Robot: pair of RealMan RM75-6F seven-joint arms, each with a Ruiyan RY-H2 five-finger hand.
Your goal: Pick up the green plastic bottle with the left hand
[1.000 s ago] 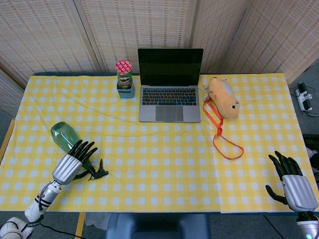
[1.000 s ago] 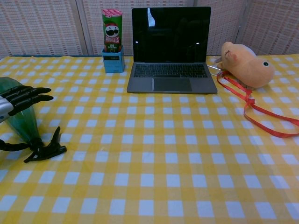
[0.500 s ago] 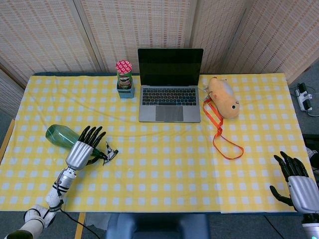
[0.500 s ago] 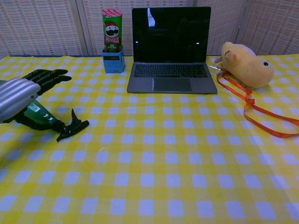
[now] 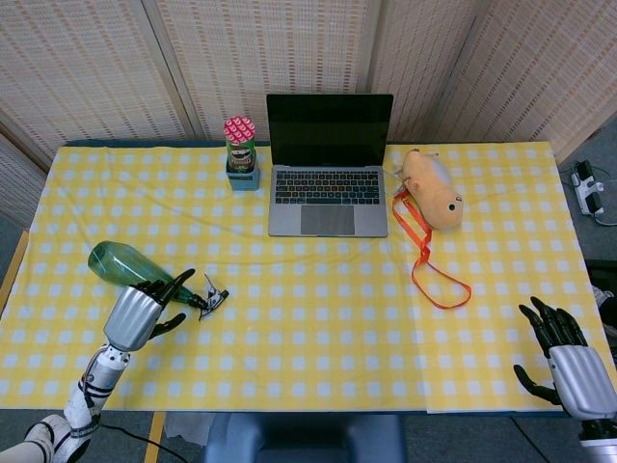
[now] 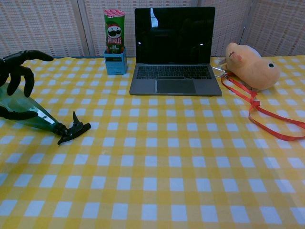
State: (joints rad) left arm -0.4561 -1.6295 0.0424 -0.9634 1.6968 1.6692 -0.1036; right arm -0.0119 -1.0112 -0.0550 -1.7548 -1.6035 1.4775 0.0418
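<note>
The green plastic bottle [image 5: 118, 262] lies on its side on the yellow checked cloth at the left, its black spray trigger [image 5: 213, 297] pointing right. In the chest view the bottle [image 6: 27, 110] is cut off by the left edge. My left hand [image 5: 135, 315] hovers over the bottle's neck from the near side, with its fingers [image 6: 16, 62] arched above the bottle and the thumb on the near side. It grips nothing. My right hand [image 5: 569, 365] hovers just inside the table's front right corner with its fingers apart and nothing in it.
An open laptop [image 5: 328, 164] stands at the back centre, with a Pringles can [image 5: 240, 143] in a blue holder to its left. A plush toy [image 5: 432, 188] and an orange strap [image 5: 426, 258] lie to its right.
The bottle swung from pointing towards the front edge to lying more crosswise. The left hand went forward over it, then drew back to the near side and rose. The right hand barely moved.
</note>
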